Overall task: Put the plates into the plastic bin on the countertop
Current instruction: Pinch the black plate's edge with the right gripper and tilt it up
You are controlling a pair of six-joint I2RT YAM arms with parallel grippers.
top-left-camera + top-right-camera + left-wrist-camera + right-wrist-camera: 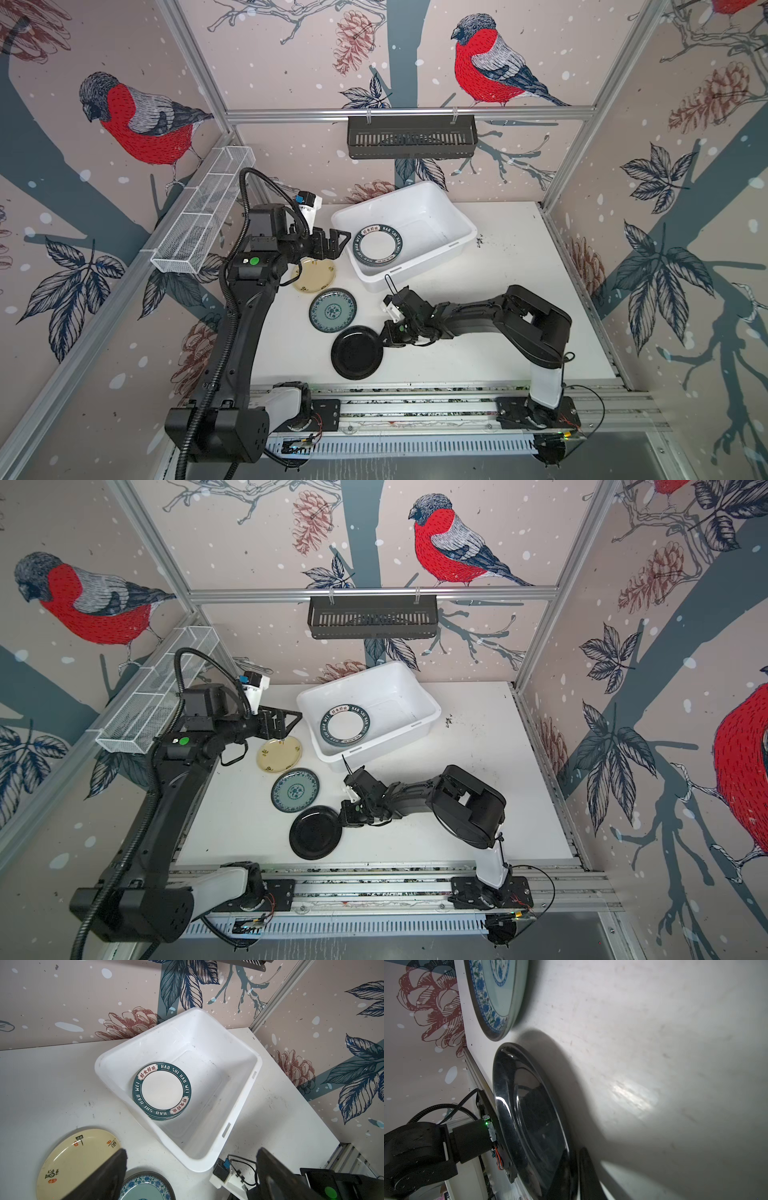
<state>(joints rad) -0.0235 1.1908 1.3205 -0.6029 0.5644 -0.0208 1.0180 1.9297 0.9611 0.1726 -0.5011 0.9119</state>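
The black plate (356, 353) lies near the front of the tabletop (519, 291), its rim pinched by the right gripper (381, 337). Just behind it sit the teal plate (332, 310) and the yellow plate (316, 277). The plastic bin (415, 192) further back holds a stack of green-rimmed plates (377, 246). The left gripper (330, 247) hangs wide apart over the yellow plate, beside the bin.

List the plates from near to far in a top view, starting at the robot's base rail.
glossy black plate → teal floral plate → pale yellow plate → green-lettered plate, which lies inside the white plastic bin.
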